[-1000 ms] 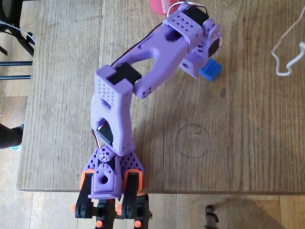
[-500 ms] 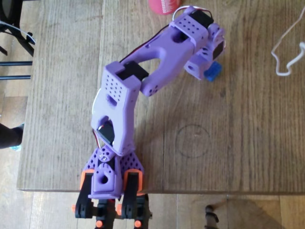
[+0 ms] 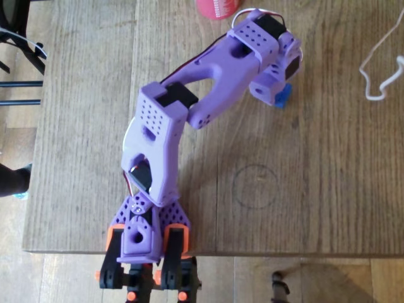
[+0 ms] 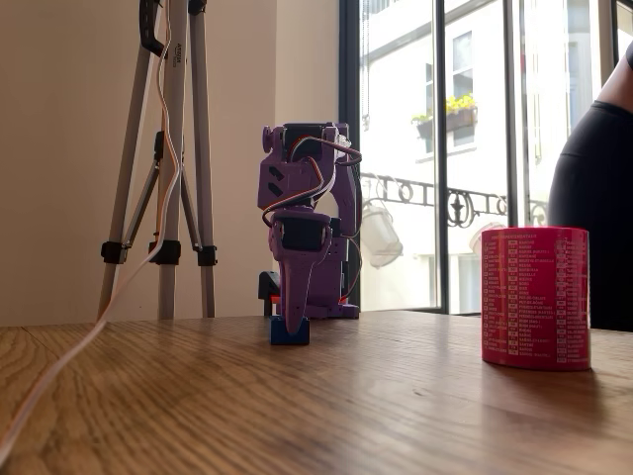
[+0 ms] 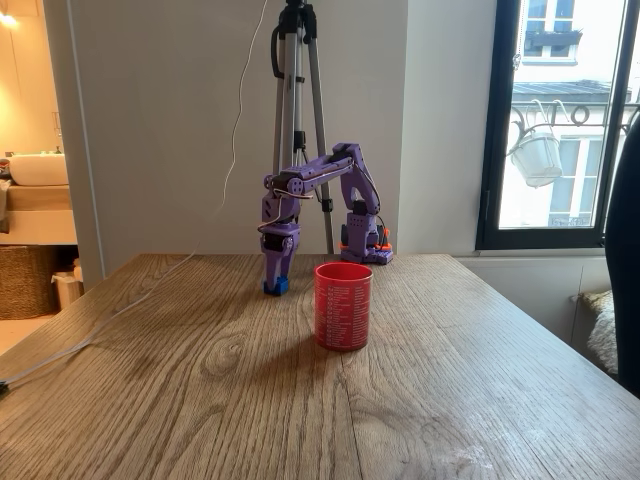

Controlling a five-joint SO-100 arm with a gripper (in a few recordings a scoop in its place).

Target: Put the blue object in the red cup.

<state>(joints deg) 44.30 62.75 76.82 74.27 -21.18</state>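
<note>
Lowered further over small bright-blue block (image 3: pixel 282 96), purple hand (image 4: pixel 289 325) down around it, grip unclear, on table

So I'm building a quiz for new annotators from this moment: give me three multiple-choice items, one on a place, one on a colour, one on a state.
1. Where is the small bright-blue studded plastic block?
A. inside the cup
B. on the wooden table under the arm's jaws
C. on the floor

2. What colour is the robot arm?
A. purple
B. white
C. black

3. How does the round red plastic cup stand?
A. tipped on its side
B. upside down
C. upright, mouth open upward

Answers:
1 B: the blue block sits on the wooden table, with the jaws lowered onto it in both fixed views.
2 A: the arm is purple in every view.
3 C: the red cup stands upright apart from the block, its open rim showing in a fixed view.
</note>
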